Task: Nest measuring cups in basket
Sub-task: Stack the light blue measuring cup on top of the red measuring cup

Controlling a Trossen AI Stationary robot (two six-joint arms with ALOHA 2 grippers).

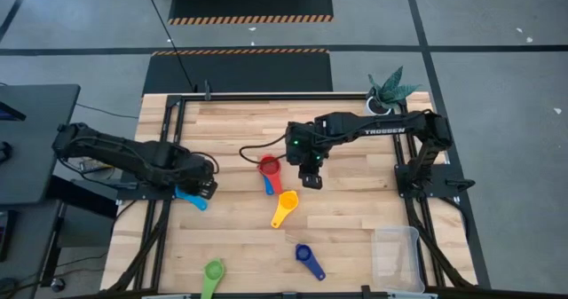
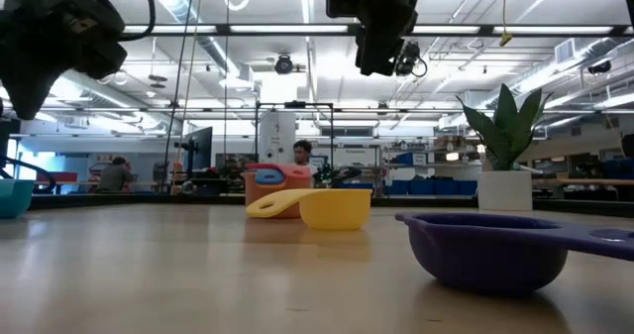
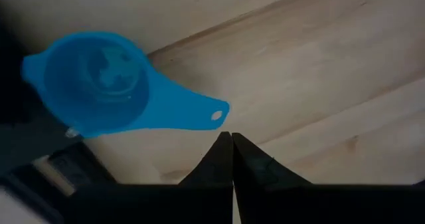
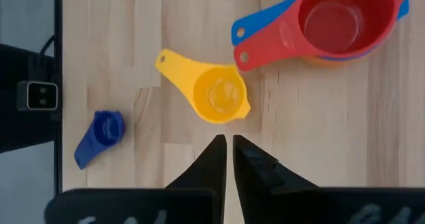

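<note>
Right jaws nearly shut and empty above the yellow cup; basket holds 0 cups.

The small yellow plastic measuring cup point(image 4: 218, 95) lies on the wooden surface point(image 1: 355, 210) just ahead of the right gripper point(image 4: 226, 144), handle angling away sideways. The left gripper point(image 3: 231, 143), jaws shut, hovers beside the light blue plastic measuring cup point(image 3: 99, 84). The clear plastic basket point(image 1: 397, 256) sits well apart, nearer the right arm.

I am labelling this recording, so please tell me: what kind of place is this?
Probably a large robotics lab or workshop. A wooden table stands on a grey floor with hazard-striped mats; behind it runs an open hall with ceiling strip lights, workstations and a person.
</note>
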